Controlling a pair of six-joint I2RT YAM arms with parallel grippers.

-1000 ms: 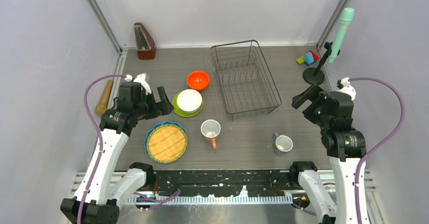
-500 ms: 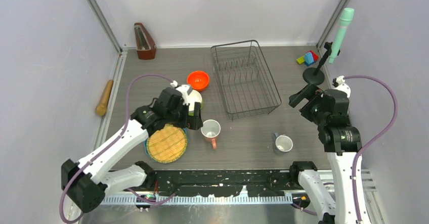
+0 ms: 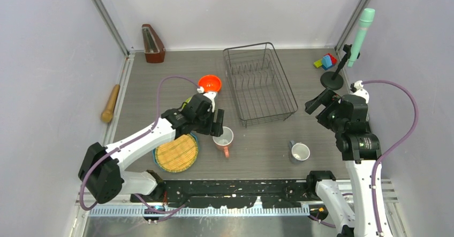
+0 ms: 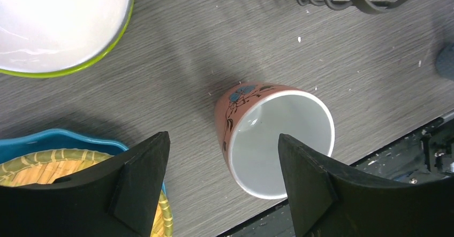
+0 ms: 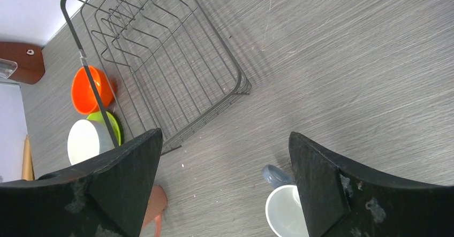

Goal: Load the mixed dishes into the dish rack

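Note:
The dark wire dish rack (image 3: 259, 84) stands empty at the back middle. The orange bowl (image 3: 209, 83) sits to its left. The white bowl (image 4: 59, 17) rests on the lime-green plate (image 4: 107, 55); my left arm mostly hides them in the top view. The blue-rimmed woven plate (image 3: 176, 152) lies at the near left. The pink floral mug (image 3: 223, 138) stands upright, and my open left gripper (image 4: 222, 167) hovers just above it, empty. The grey-blue mug (image 3: 300, 152) stands at the near right. My open right gripper (image 3: 318, 102) hangs high to the mug's right and is empty.
A wooden rolling pin (image 3: 111, 103) lies by the left wall. A brown metronome (image 3: 153, 44) stands at the back left. Toy blocks (image 3: 325, 61) and a green microphone on a black stand (image 3: 356, 39) are at the back right.
My left arm has swung right and forward, from beside the white bowl to above the pink mug. The right arm has shifted only slightly.

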